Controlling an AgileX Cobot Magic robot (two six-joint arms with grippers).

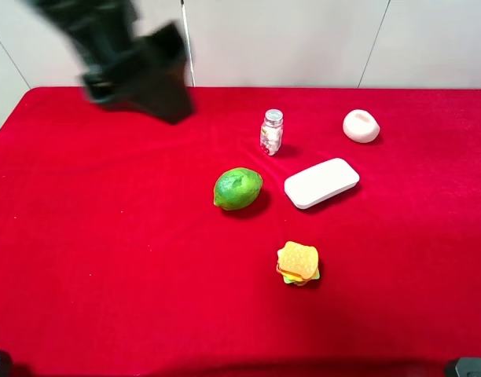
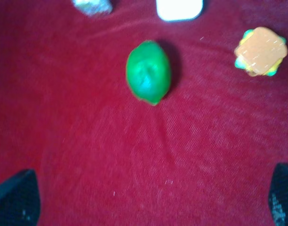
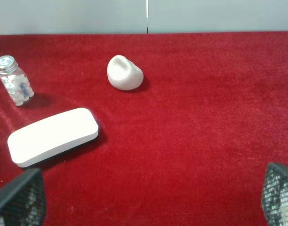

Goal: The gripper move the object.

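Note:
The toy sandwich (image 1: 298, 263) lies on the red cloth, front of centre, with orange-yellow slices and green and red layers. It also shows in the left wrist view (image 2: 260, 51), far from the fingers. My left arm (image 1: 138, 71) hovers blurred over the back left of the table, well away from the sandwich. My left gripper (image 2: 148, 197) is open and empty, its dark fingers (image 2: 17, 200) wide apart above bare cloth. My right gripper (image 3: 148, 195) is open and empty, and the sandwich is out of its view.
A green lime (image 1: 238, 188) lies at the centre, also in the left wrist view (image 2: 148, 71). A white rounded block (image 1: 321, 182), a small pill bottle (image 1: 271, 131) and a white lump (image 1: 361, 126) stand further back. The red cloth (image 1: 107, 259) covers the table.

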